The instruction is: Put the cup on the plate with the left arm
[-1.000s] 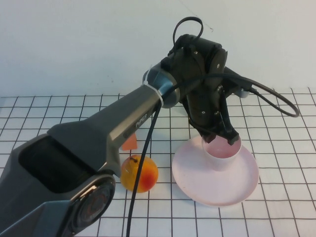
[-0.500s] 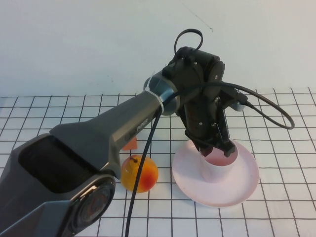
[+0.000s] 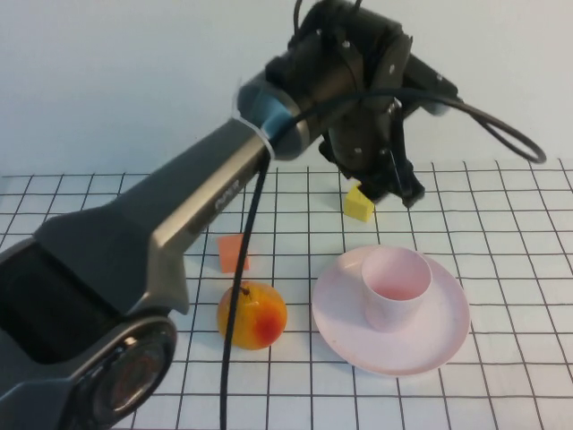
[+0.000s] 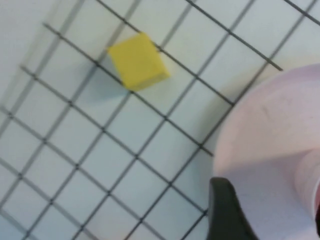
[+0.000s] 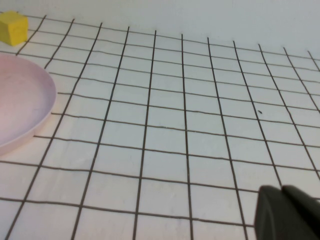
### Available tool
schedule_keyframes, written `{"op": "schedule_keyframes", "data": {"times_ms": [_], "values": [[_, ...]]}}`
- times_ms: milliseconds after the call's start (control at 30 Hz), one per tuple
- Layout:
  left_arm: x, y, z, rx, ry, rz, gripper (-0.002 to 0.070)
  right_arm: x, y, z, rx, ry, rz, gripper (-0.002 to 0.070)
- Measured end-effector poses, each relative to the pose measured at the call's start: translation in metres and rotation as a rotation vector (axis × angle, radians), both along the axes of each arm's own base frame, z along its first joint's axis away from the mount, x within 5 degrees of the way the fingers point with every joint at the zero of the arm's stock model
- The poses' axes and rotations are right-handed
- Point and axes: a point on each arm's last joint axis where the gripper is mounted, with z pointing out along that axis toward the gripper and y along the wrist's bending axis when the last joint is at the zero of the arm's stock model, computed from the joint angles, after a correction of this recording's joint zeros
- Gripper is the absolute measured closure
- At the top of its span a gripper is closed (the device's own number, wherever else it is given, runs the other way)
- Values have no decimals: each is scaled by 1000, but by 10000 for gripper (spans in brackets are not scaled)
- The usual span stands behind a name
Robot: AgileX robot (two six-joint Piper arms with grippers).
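While cup (image 3: 395,286) stands on plate (image 3: 445,338), left end effector (image 3: 395,189) released above, right end effector (image 5: 285,215) closed and empty

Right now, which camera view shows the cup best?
The high view: the cup stands upright and whole on the plate, with the left gripper raised above. The left wrist view catches only its edge; the right wrist view misses it.

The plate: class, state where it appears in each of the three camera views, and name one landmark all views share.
High view: the plate lies right of centre, the cup on it, the left gripper raised behind.
Left wrist view: plate at right.
Right wrist view: plate at left edge; right gripper at lower corner.
Shared landmark: yellow cube.
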Motion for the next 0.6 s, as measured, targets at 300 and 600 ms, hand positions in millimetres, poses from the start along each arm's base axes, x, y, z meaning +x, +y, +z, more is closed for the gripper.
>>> {"op": "schedule_keyframes", "data": {"times_ms": [300, 600], "values": [[-56, 69, 156, -130, -338, 126, 652, 0, 0, 0, 0, 0, 0, 678], [-190, 188, 295, -469, -620, 222, 673, 0, 0, 0, 0, 0, 0, 678]]}}
